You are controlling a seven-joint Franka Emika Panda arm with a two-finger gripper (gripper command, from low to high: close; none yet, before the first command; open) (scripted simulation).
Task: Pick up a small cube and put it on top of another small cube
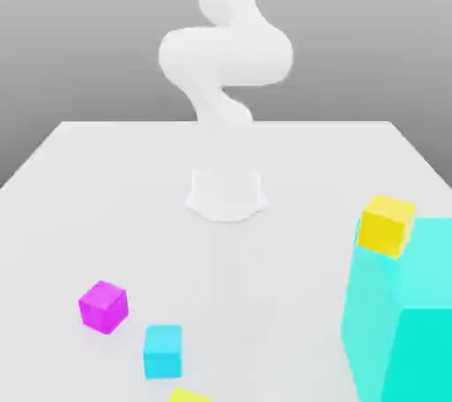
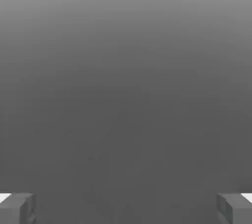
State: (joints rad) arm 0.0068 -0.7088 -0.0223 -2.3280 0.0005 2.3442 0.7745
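1. Grey backdrop; white table [image 1: 106, 179]; arm [image 1: 225, 56] rising from its middle.
2. Exterior view's left, near the front: magenta cube [image 1: 103, 307]; just beside it, the small cube [image 1: 163, 351], cyan, flat on the table, untouched.
3. Right: yellow cube [image 1: 387, 224]; turquoise block [image 1: 406, 312].
4. Gripper [image 2: 126, 208] spread wide, empty; best descend squarely over the cyan faces, avoiding the magenta.

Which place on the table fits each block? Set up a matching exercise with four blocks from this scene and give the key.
Things:
1. magenta cube
2. small cyan cube
3. yellow cube
4. huge turquoise block

Places, in the exterior view:
A. on the table at the right edge, carrying another block
B. farthest to the left
C. on top of the big block
D. between the magenta cube and the big block, near the front

Pairs: 1-B, 2-D, 3-C, 4-A
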